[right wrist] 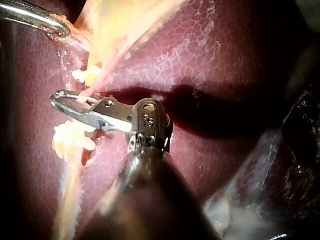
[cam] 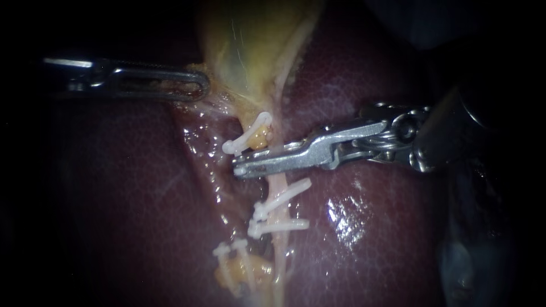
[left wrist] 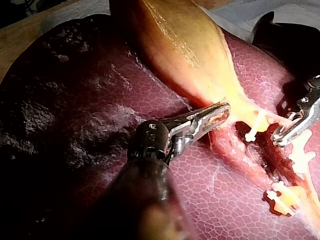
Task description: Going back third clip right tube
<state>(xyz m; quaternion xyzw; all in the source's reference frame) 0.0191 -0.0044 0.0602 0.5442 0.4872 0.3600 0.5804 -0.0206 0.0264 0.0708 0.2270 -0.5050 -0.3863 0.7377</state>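
White clips sit on the tubes: the upper clip [cam: 250,135] on the left tube and two lower clips [cam: 282,195] on the right tube. Across that tube, between them, lies the right instrument [cam: 239,168], its jaws closed around the third clip. Beyond the tube's upper end, the left instrument [cam: 199,86] is clamped on the gallbladder [cam: 250,45] edge. The retreat should, I judge, run straight back along the shaft, clear of the neighbouring clips, with the left hold steady.
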